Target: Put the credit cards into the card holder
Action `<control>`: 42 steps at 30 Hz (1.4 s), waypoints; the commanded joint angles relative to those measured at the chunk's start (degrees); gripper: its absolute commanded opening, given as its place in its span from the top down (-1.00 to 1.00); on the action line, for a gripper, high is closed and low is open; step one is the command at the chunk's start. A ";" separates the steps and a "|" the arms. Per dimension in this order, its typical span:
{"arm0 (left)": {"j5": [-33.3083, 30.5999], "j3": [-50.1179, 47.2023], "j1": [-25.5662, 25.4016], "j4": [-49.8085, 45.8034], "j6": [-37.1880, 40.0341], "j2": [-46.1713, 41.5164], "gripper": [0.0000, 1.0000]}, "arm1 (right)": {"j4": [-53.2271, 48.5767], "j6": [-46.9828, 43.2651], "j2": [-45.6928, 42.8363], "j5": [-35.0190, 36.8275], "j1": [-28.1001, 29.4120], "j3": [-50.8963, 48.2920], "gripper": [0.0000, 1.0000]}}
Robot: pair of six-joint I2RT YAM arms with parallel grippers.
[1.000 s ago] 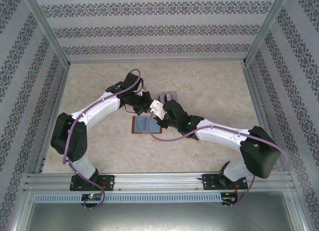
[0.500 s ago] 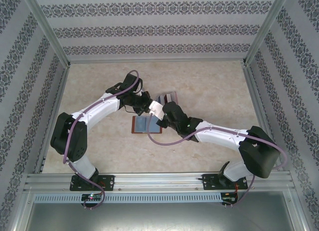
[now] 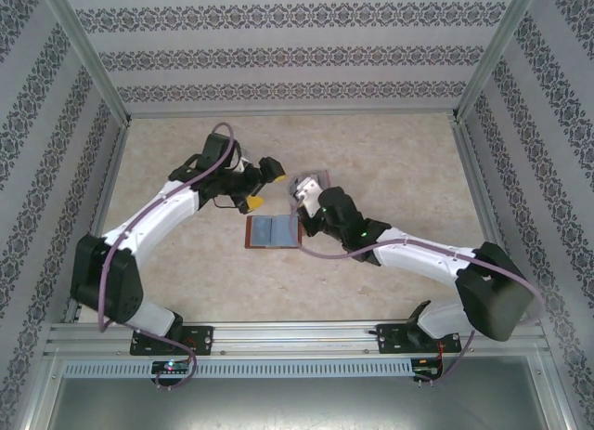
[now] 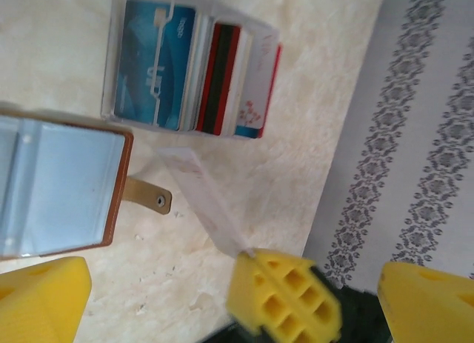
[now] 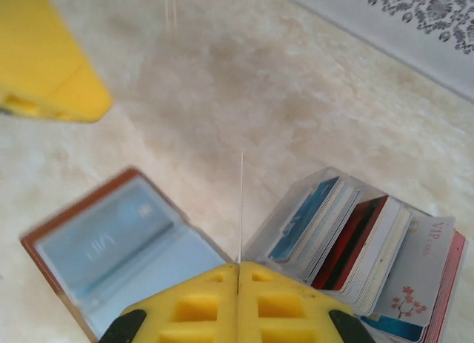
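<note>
The card holder (image 3: 272, 231) lies open on the table, brown-edged with a grey-blue inside (image 4: 52, 184) and a clasp tab (image 4: 145, 197). My right gripper (image 3: 302, 194) is shut on one pale credit card (image 4: 204, 204), held on edge (image 5: 241, 206) between the yellow fingertips (image 5: 238, 272), just above the holder's right edge. More credit cards (image 4: 194, 70) stand in a clear box (image 3: 312, 181) behind it. My left gripper (image 3: 260, 185) hangs open left of the card, holding nothing, its fingers (image 4: 41, 302) spread wide.
The clear box (image 5: 355, 247) of cards sits close behind and right of the holder (image 5: 111, 247). Patterned walls (image 3: 297, 54) enclose the table on three sides. Bare tabletop (image 3: 390, 151) lies right and behind.
The left gripper opened, let go of the card and drew back to the left. The right gripper shut on that card and now holds it alone.
</note>
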 commanded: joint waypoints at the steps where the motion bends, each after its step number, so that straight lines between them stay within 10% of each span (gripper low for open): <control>1: -1.66 -5.24 2.75 10.94 3.69 -5.94 -0.99 | 5.61 20.51 -3.75 -8.13 -3.77 -1.10 1.00; 8: 5.44 -13.78 7.11 31.63 6.00 -10.62 -0.99 | 21.91 50.85 0.13 -26.10 -12.85 -1.43 1.00; 16: 12.49 -16.09 7.15 47.92 -2.30 -4.82 -0.64 | 38.90 65.47 6.60 -30.07 -13.74 0.64 1.00; 38: 13.15 -14.17 7.18 46.28 -1.48 -3.88 0.60 | 58.70 80.53 18.98 -31.24 -12.13 2.21 1.00; 42: 12.11 -13.37 7.26 41.45 2.83 -5.03 1.00 | 59.15 78.77 19.88 -33.39 -12.44 1.74 0.58</control>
